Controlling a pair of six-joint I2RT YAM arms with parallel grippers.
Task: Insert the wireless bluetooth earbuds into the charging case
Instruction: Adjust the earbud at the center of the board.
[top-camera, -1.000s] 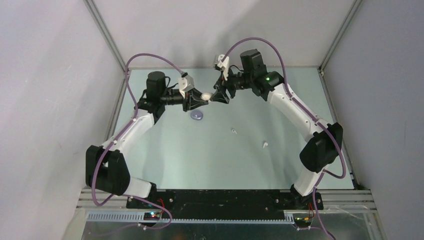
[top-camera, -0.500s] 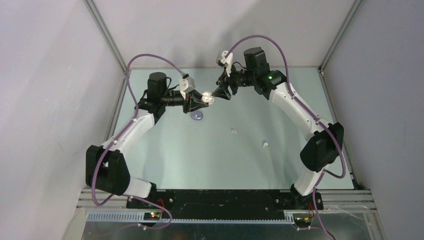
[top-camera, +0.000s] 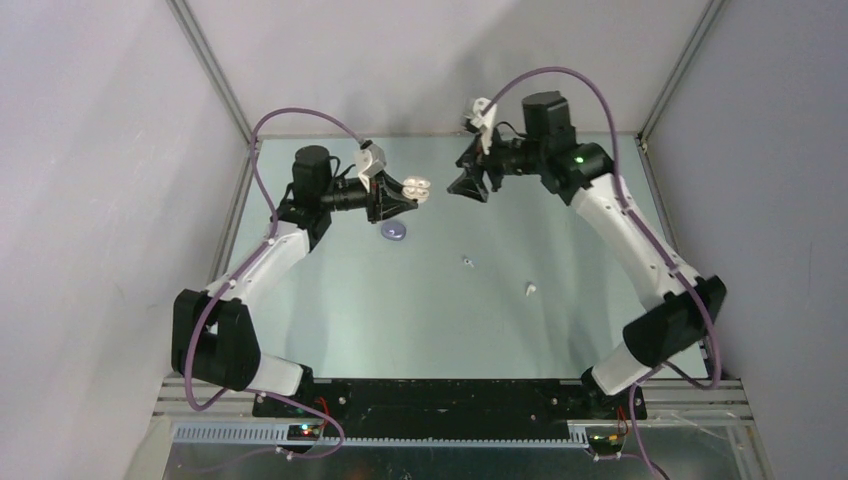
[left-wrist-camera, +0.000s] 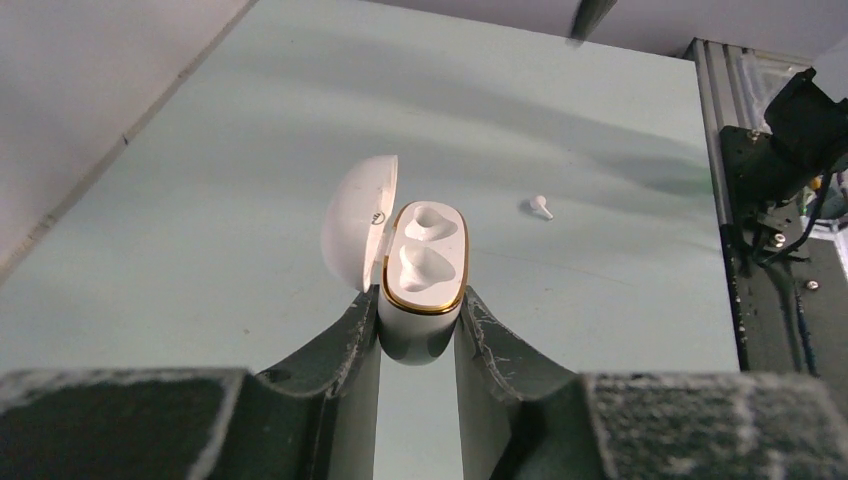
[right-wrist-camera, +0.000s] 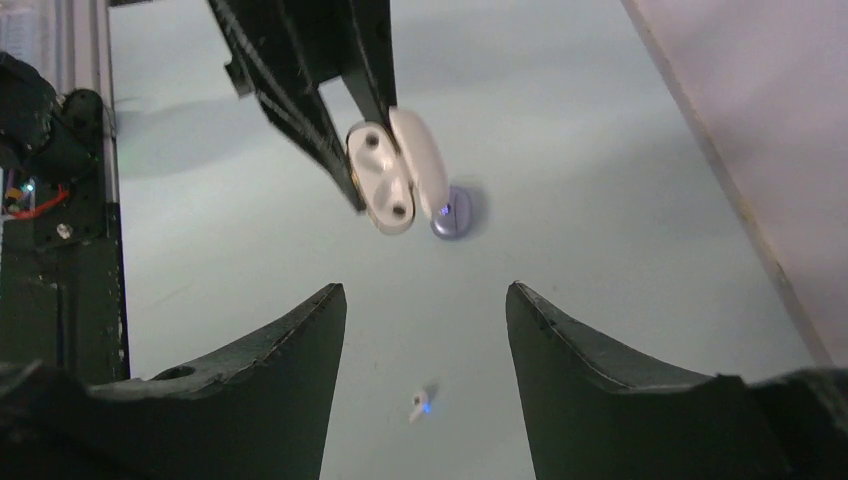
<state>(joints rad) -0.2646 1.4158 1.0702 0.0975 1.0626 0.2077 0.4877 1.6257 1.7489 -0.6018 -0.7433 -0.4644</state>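
Jaws on the left arm pinch the open charging case (left-wrist-camera: 424, 285), both cups empty. Right jaws are spread, holding nothing. A white earbud (top-camera: 467, 261) and a second earbud (top-camera: 531, 291) lie on the desk (top-camera: 380, 320). Next, I think, the right arm should drop down and nip one gently.

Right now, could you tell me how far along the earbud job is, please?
Done: the charging case is off the table with its lid open. In hand: the left gripper is clamped on the case; the right gripper is open and empty. Left: both wells are empty, and two earbuds lie loose on the table, so neither is picked up or seated yet.
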